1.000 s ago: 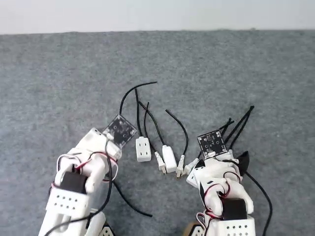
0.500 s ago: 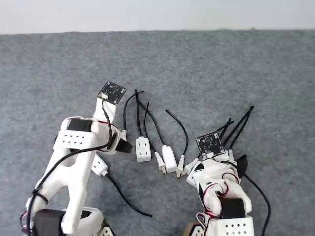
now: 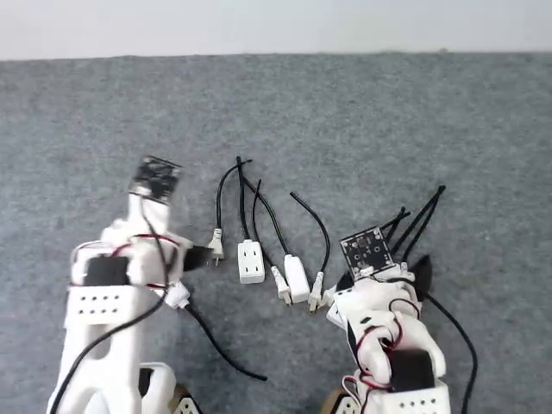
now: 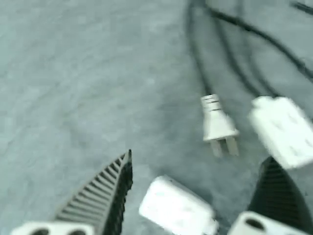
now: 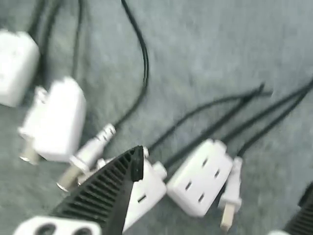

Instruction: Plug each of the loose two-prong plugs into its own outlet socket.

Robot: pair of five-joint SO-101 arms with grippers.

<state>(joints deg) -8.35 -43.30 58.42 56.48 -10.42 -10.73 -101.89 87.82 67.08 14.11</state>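
surface: grey carpet [image 3: 362, 121]; every item lies on it.
left gripper [image 4: 198, 157]: jaws spread wide, nothing between the pads. It hangs low over the carpet at the left edge of the cable cluster.
left plug [image 3: 216, 244]: loose, both prongs bare. It lies just off the left gripper's tip and beside the left socket, not touching it. Its black cord runs away up the table.
left socket [image 3: 250, 260]: white block on a black cord, lying flat between the left plug and the middle plug.
near socket [image 4: 176, 208]: white block under the left gripper, seen between its fingers. Contact cannot be told.
middle plug [image 3: 281, 285]: loose, close against the middle socket's side.
middle socket [image 3: 297, 278]: white block, cord leading up the table.
right plug [image 3: 316, 293]: loose, just beside the middle socket, prongs towards the right arm.
right gripper [image 5: 225, 169]: jaws wide apart, holding nothing. It hangs over two sockets by the right arm.
slotted socket [image 5: 200, 178]: white, slots facing up, on the carpet between the right gripper's fingers.
end socket [image 5: 146, 188]: white, just beside the slotted socket, partly behind one finger.
far plug [image 5: 230, 196]: loose, prongs bare, lying against the slotted socket's side.
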